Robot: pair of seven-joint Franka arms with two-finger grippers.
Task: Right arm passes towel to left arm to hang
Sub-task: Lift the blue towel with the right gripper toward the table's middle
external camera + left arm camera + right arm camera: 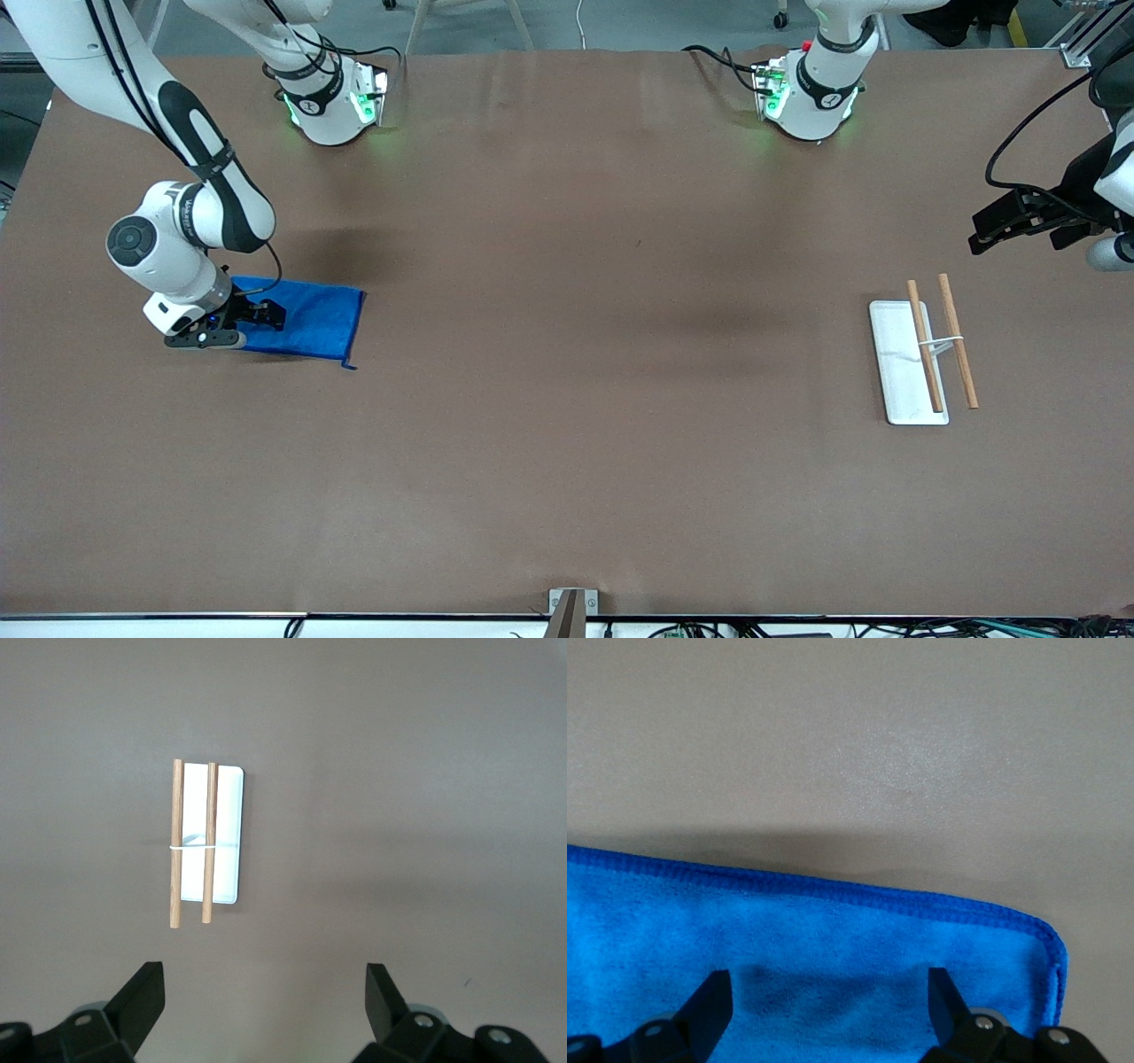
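Note:
The blue towel (314, 319) lies flat on the brown table toward the right arm's end, its dark loop at the corner nearest the front camera. My right gripper (252, 317) is open, low over the towel's end; the right wrist view shows the towel (833, 948) filling the space between the spread fingers, with no grip on it. My left gripper (983, 235) is open and empty, held in the air at the left arm's end of the table. The left wrist view shows the rack with two wooden rods (193, 843) on it.
A white flat base (899, 363) carrying two wooden rods (941, 346) stands toward the left arm's end of the table. Both arm bases (332, 102) glow green along the table edge farthest from the front camera. A small bracket (571, 607) sits at the nearest edge.

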